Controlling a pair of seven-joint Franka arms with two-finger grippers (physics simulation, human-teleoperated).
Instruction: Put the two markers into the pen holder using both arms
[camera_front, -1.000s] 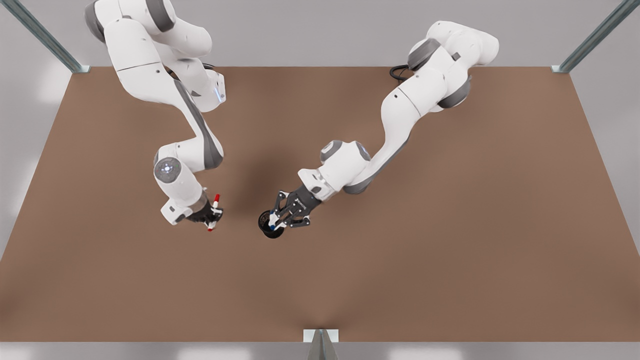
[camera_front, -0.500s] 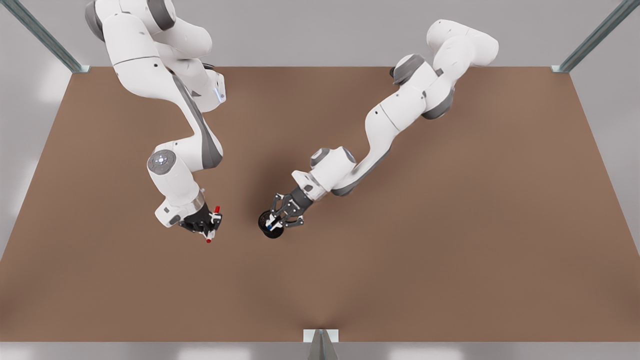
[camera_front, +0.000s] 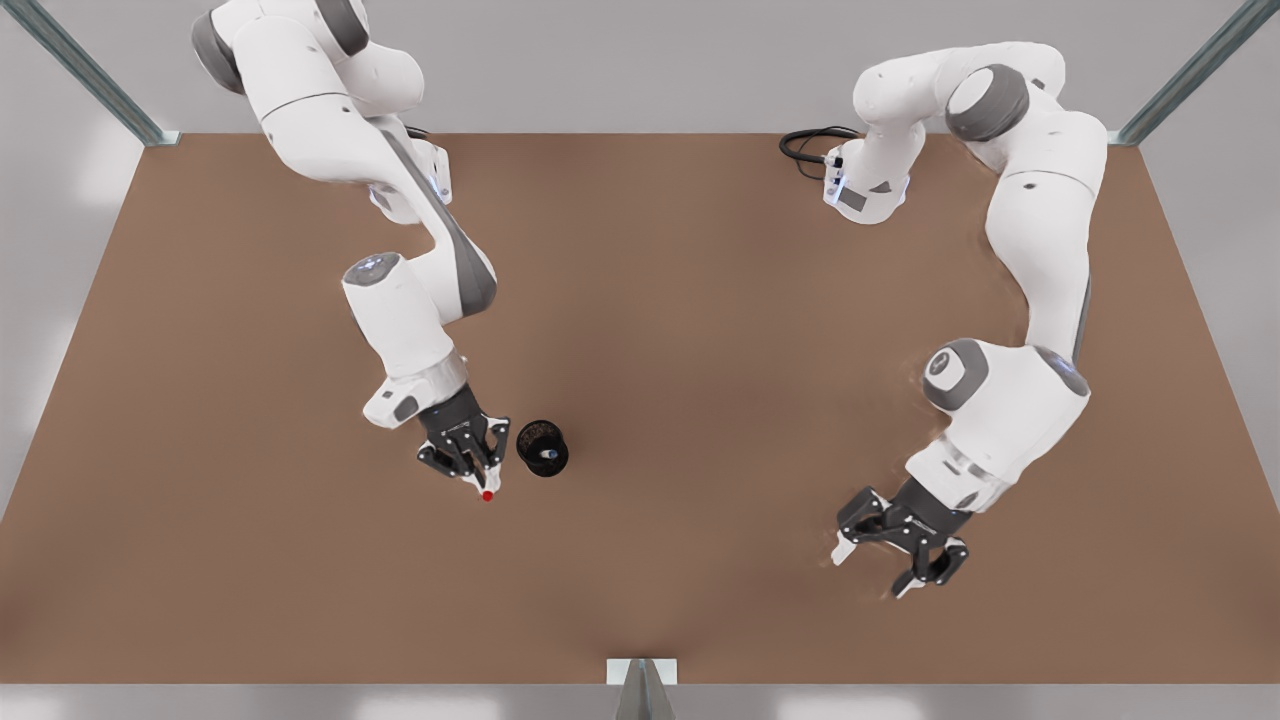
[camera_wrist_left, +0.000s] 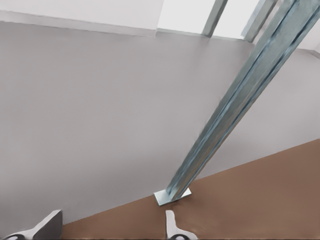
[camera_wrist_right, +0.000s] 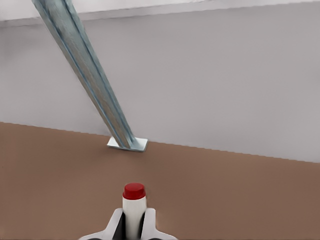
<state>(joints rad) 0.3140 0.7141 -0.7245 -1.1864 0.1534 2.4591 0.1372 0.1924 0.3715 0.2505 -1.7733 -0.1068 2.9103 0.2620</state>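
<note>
Front view: brown table (camera_front: 700, 300), grey walls; right claw (camera_front: 478, 478) grips red marker (camera_front: 487, 494), left claw (camera_front: 895, 562) agape.

Brown table (camera_front: 700, 560), metal frame posts (camera_wrist_right: 85, 70)

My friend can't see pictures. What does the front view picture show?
The right gripper holds the red-capped marker next to the black pen holder on a brown table. The blue-capped marker is already inside the holder. The left gripper waits open, far off toward the front view's right.
</note>
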